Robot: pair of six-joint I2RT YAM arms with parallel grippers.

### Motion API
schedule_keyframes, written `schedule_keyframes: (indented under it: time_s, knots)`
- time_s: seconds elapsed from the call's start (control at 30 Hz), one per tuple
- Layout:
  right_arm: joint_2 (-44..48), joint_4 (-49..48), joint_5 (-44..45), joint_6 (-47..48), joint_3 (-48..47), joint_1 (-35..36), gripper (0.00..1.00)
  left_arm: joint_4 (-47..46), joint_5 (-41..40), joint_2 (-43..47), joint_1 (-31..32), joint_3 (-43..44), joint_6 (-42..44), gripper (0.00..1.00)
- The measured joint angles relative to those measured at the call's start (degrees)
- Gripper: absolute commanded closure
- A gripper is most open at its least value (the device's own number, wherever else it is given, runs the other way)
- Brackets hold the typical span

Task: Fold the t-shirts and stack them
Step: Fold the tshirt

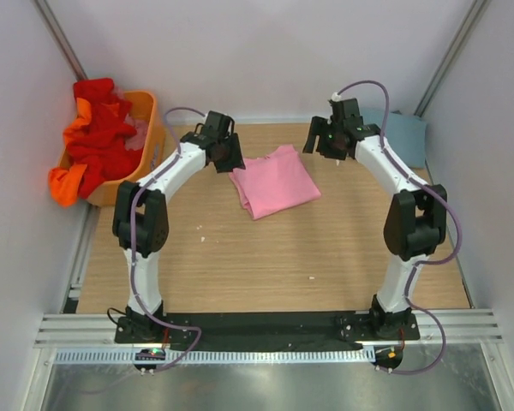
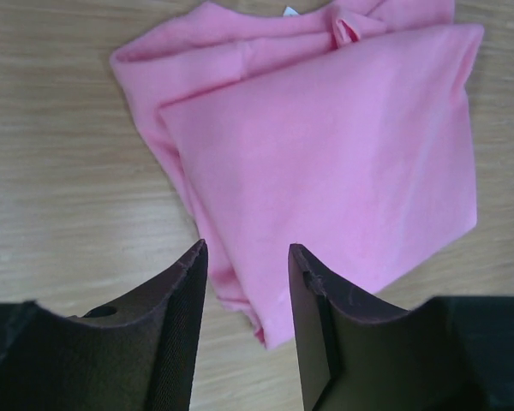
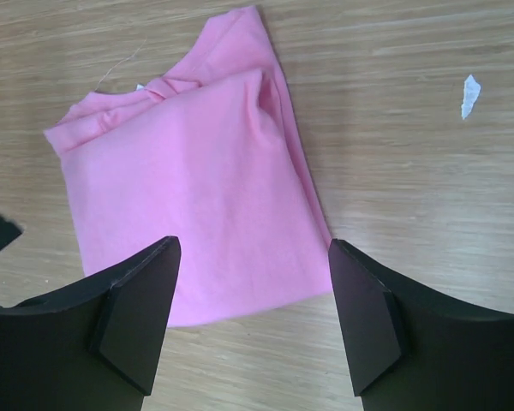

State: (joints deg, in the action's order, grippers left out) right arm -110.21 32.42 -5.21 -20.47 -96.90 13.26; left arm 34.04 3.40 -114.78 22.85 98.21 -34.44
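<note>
A light pink t-shirt (image 1: 276, 181) lies folded on the wooden table at the back middle; it also shows in the left wrist view (image 2: 325, 154) and the right wrist view (image 3: 197, 188). My left gripper (image 1: 230, 157) is open and empty, just left of the shirt's left edge and above it (image 2: 247, 257). My right gripper (image 1: 319, 142) is open and empty, above the table right of the shirt (image 3: 253, 257). A grey-blue t-shirt (image 1: 401, 133) lies at the back right. Red and orange t-shirts (image 1: 92, 137) are heaped in the basket.
An orange plastic basket (image 1: 147, 128) stands at the back left, off the table's corner. A small white scrap (image 3: 469, 94) lies on the wood. Grey walls enclose the table on three sides.
</note>
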Motion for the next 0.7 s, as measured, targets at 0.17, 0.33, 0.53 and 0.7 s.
schedule_keyframes:
  time_s: [0.17,0.33,0.53,0.7]
  knots:
    - [7.37,-7.08,0.42,-0.94,16.22,0.90,0.26,-0.44,0.11,-4.55,-0.26,0.70,-0.33,0.58]
    - [7.89,-7.65,0.28,-1.97,29.22,1.62,0.26,-2.82,0.22,1.05,1.75,-12.92,-2.86,0.50]
    - [7.58,-10.60,1.25,-1.90,29.83,1.70,0.25,-8.17,0.76,10.32,5.92,-27.91,-8.09,0.31]
    - [4.61,-12.83,1.64,-1.73,27.71,1.66,0.25,-11.65,0.50,11.65,9.01,-30.18,-10.47,0.32]
